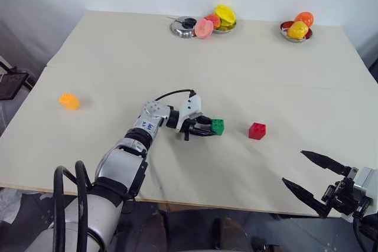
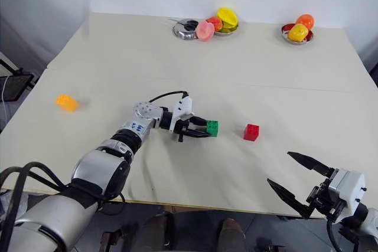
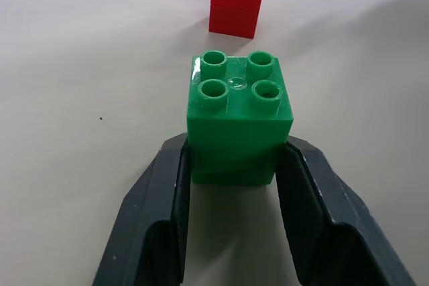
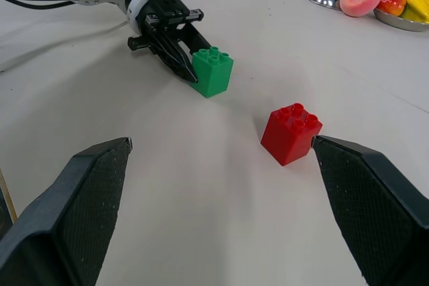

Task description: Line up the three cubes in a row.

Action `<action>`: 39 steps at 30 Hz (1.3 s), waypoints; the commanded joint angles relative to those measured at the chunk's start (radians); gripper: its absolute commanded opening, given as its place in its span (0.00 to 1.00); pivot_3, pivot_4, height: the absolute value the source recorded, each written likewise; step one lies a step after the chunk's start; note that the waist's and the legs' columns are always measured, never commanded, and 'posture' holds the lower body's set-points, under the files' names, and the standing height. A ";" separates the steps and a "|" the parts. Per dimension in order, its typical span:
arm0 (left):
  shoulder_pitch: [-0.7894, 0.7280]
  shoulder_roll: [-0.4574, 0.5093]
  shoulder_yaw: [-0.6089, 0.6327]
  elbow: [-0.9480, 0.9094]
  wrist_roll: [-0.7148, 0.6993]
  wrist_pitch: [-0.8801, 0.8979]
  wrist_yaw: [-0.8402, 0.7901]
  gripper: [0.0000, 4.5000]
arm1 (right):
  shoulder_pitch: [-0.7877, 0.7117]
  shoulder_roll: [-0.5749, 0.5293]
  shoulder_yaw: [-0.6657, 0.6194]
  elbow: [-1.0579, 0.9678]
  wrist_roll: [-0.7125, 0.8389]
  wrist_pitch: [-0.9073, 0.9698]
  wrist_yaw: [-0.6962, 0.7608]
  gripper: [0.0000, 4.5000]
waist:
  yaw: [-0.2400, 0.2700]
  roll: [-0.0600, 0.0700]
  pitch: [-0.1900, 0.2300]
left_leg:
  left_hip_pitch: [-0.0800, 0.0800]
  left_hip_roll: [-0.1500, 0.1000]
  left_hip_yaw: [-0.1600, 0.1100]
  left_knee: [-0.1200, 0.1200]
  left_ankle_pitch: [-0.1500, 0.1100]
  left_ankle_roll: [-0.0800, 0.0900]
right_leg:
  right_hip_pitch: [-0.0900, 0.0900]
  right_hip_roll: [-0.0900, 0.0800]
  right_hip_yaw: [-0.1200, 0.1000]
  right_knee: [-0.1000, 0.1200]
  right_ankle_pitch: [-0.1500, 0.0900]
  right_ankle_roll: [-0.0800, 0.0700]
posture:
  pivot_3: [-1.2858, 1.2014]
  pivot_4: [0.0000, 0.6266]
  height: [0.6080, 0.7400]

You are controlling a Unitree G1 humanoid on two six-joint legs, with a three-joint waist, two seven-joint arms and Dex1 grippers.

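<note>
the right hand hangs at the near right edge of the tabletop, its two black fingers spread wide apart with nothing between them. in the right wrist view its fingers frame the scene, and the red cube sits on the tabletop just ahead of them.

further in, near the middle of the tabletop, the left hand reaches across toward the right and stays low over the surface. its fingers stand on either side of the green cube, close against its lower flanks. the cube sits upright on the tabletop with its four studs up. whether the fingers press it firmly or merely touch it cannot be told.

the red cube stands to the right of the green cube, near it but apart, with bare tabletop between them. both lie at about the same depth.

well apart from these two, far to the left near the tabletop's left edge, lies the orange-yellow cube, alone.

at the far edge are the metal bowls. one small bowl holds something dark, with a pink toy fruit just beside it. next to that a second bowl carries a yellow fruit and a reddish one. further right, a third bowl holds a yellow fruit and an orange fruit.
</note>
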 commanded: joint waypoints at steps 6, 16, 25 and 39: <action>-0.010 0.029 0.085 -0.025 -0.044 -0.025 -0.103 0.92 | -0.004 0.000 0.015 -0.047 0.027 0.000 -0.005 1.00 | -0.001 0.000 0.000 | 0.000 0.000 0.000 -0.001 0.000 0.000 | 0.000 0.000 0.000 0.000 0.000 0.000 | 0.52 0.24 1.00; 0.245 0.305 0.281 -0.461 -0.301 0.034 -0.376 1.00 | -0.238 -0.019 0.152 0.015 0.028 0.083 -0.024 1.00 | -0.024 0.000 0.000 | 0.001 0.001 0.000 -0.001 0.000 0.000 | -0.001 0.000 0.001 0.006 0.000 -0.001 | 0.52 0.24 1.00; 0.915 0.388 0.595 -1.203 -0.449 0.239 0.119 1.00 | -0.414 0.015 0.322 0.071 0.053 0.115 0.038 1.00 | -0.026 0.000 0.000 | 0.001 0.001 0.000 0.001 -0.001 0.001 | 0.002 0.000 0.001 0.006 0.000 0.000 | 0.52 0.24 1.00; 1.389 0.154 0.942 -1.368 -0.502 0.191 0.671 1.00 | -0.565 0.041 0.422 0.135 0.043 0.108 0.098 1.00 | -0.007 -0.003 -0.002 | 0.003 0.002 0.000 0.002 -0.005 0.005 | 0.001 0.001 0.002 0.004 0.000 -0.001 | 0.52 0.24 1.00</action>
